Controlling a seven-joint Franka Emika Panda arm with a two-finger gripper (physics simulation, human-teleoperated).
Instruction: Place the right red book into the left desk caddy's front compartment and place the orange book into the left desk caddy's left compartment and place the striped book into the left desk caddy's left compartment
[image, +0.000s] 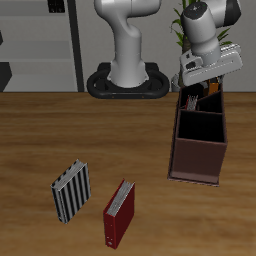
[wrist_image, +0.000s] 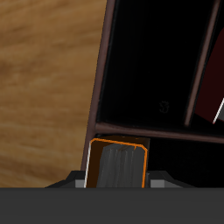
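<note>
The caddy has open, dark compartments split by thin dividers. One may already hold a maroon book. Bare bench surrounds it, the striped book well apart.

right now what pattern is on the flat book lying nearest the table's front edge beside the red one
Black-and-white lengthwise stripes on the striped book, clearest in the exterior view.

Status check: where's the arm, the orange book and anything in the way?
Gripper shut on small orange-brown hardback, over the long reddish-brown caddy's back end. Book not released. Compartment below looks open.
</note>
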